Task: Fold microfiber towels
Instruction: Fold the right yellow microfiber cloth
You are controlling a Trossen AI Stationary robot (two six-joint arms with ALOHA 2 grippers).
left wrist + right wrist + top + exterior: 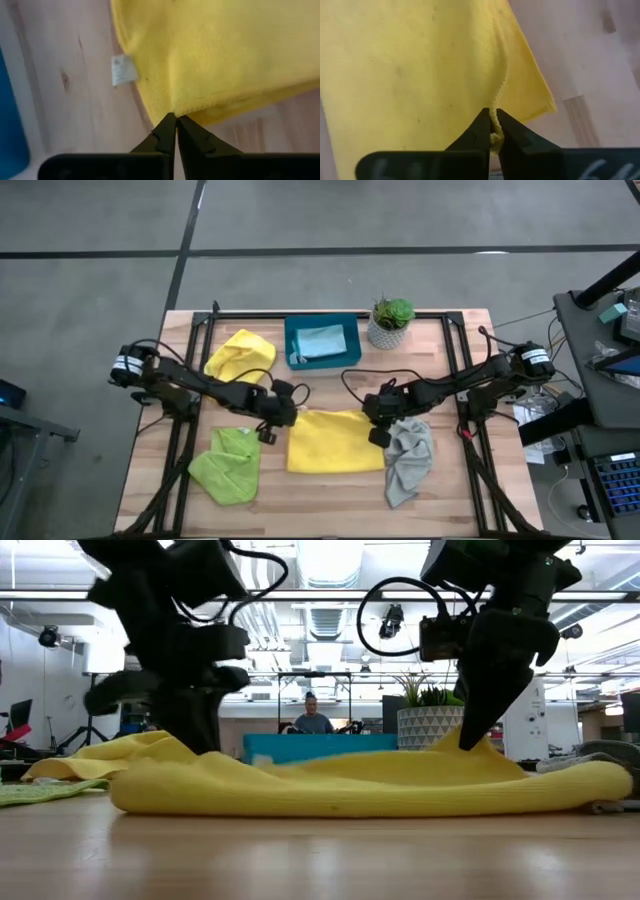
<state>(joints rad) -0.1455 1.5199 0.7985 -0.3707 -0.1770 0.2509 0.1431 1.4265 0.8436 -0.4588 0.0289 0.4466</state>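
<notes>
High view: bench (pixel 330 490), wooden. Flat yellow towel (pixel 335 441) at centre front, left claw (pixel 280 416) pinched shut on its far-left corner, right claw (pixel 378 418) pinched shut on its far-right corner. Grey towel (pixel 408 460), crumpled, front right. Lime green towel (pixel 229 464), front left. Second yellow towel (pixel 241 355), bunched, back left. Teal tray (pixel 322 341) holding light blue towel (pixel 322 340). Potted plant (pixel 390 322), beside tray.

Left claw (pixel 176 122) and right claw (pixel 491 120) pinched closed.
</notes>
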